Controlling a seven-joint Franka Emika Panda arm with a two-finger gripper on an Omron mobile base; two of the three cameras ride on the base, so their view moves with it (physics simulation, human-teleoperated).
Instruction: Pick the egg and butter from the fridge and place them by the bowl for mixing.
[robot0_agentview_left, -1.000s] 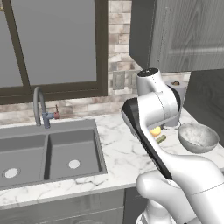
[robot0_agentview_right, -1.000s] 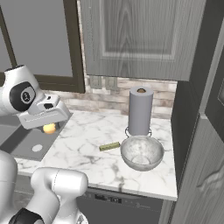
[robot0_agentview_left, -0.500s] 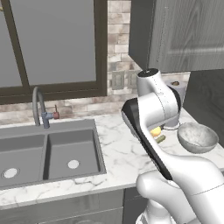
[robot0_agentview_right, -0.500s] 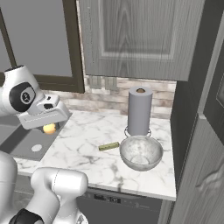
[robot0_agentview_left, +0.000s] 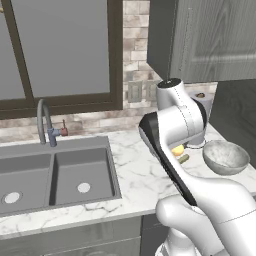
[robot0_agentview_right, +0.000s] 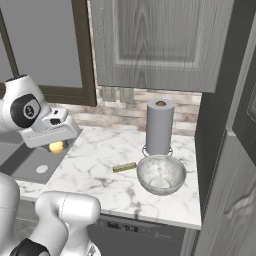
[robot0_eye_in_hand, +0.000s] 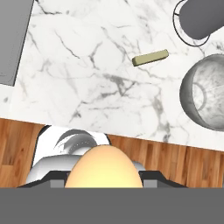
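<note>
Yellow-orange egg (robot0_eye_in_hand: 104, 167) sits pinched in the jaws above the marble counter (robot0_eye_in_hand: 87, 74), butter (robot0_eye_in_hand: 150, 57) lying beside the bowl (robot0_eye_in_hand: 205, 94).

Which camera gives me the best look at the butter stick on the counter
The hand view: the butter lies whole and unobstructed on the marble, seen from above, apart from the bowl. The right base view also shows it whole, though small, just left of the bowl. In the left base view only its tip shows past the arm.
</note>
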